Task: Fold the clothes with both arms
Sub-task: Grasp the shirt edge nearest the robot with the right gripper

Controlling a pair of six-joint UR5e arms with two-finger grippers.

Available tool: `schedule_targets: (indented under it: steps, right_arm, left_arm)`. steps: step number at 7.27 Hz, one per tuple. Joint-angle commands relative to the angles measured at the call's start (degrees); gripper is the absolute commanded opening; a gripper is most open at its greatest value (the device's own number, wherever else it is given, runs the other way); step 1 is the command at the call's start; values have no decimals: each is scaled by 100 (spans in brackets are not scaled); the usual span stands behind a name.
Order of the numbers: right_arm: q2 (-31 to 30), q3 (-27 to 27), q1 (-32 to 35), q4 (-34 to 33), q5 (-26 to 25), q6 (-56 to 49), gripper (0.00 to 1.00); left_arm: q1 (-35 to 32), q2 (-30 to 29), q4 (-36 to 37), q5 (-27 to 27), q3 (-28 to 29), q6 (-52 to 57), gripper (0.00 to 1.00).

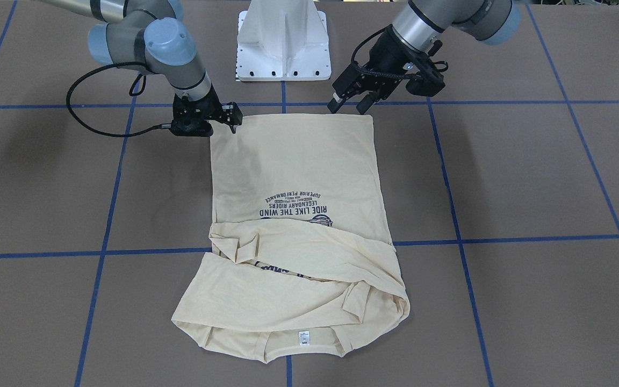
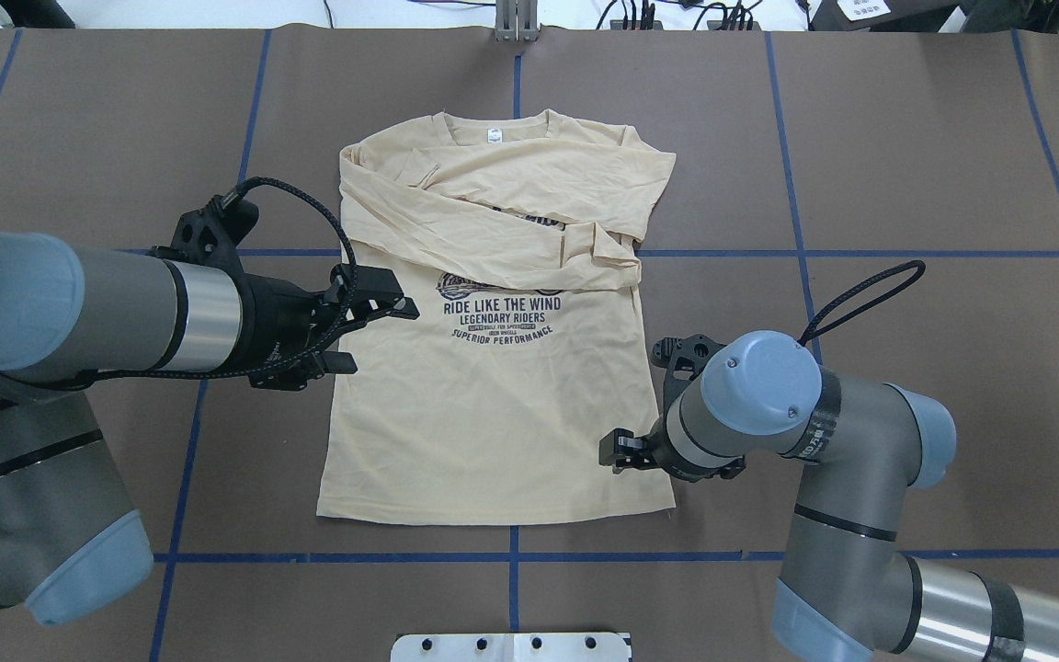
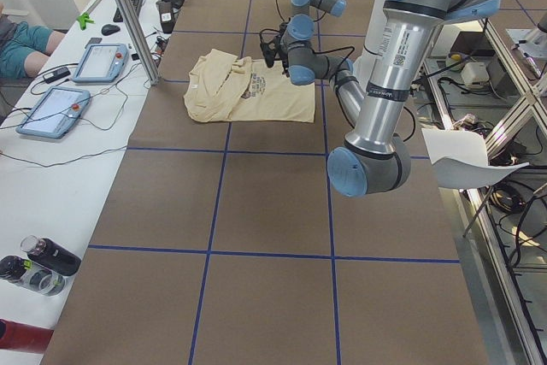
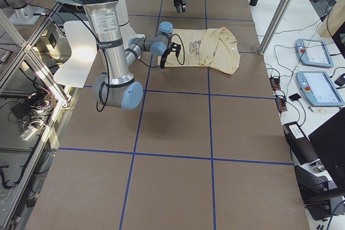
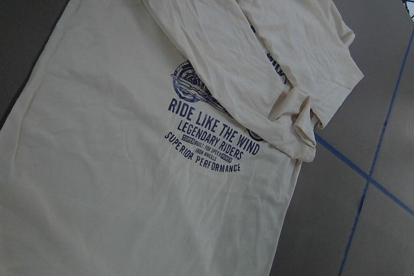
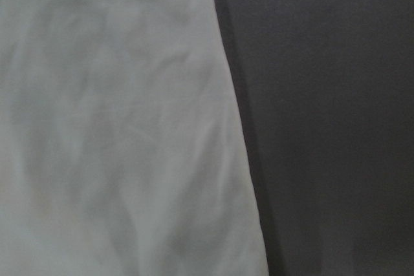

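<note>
**A:** Which way does the shirt (image 2: pixel 493 432) lie?

**B:** Seen from the overhead camera, you have it flat in the middle of the table (image 2: pixel 906 165). Its long axis runs 12 to 6, with the collar at 12 and the hem at 6, towards the robot. The print faces up and reads upright from the robot's side. Both sleeves are folded across the chest.

**A:** And around it?

**B:** You'll see brown covering crossed by blue tape lines (image 2: pixel 860 253). The white base (image 1: pixel 282 37) stands just past the hem. Along the far side runs a white bench with two tablets (image 3: pixel 98 61) and some bottles (image 3: pixel 51 256), and a seated person's leg (image 3: pixel 21 44) shows at its end.

**A:** The fingers?

**B:** The left gripper (image 1: pixel 349 107) hangs above the shirt's left edge near 9, spread wide and holding nothing. The right gripper (image 2: pixel 615 450) is low at the shirt's edge near 5, close to the cloth. Its camera shows you only fabric and table, but it is spread wide and has no cloth.
</note>
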Motion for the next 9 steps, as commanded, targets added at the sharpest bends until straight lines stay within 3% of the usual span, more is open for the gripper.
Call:
schedule_targets:
  steps: [1,2,4,6,9]
  right_arm:
    - [3,-44,-9,-4,33,0,98]
    - [-5,-53,-18,-13,33,0,98]
    - [-5,-53,-62,-13,33,0,86]
    - [12,-53,-106,-117,33,9,81]
    - [65,17,-115,-277,138,9,48]
  left_arm:
    - [-13,-10,25,1,-5,0,100]
    - [-13,-10,25,1,-5,0,100]
    - [-22,-10,25,1,-5,0,100]
    - [-31,-10,25,1,3,0,100]
    - [-31,-10,25,1,-5,0,100]
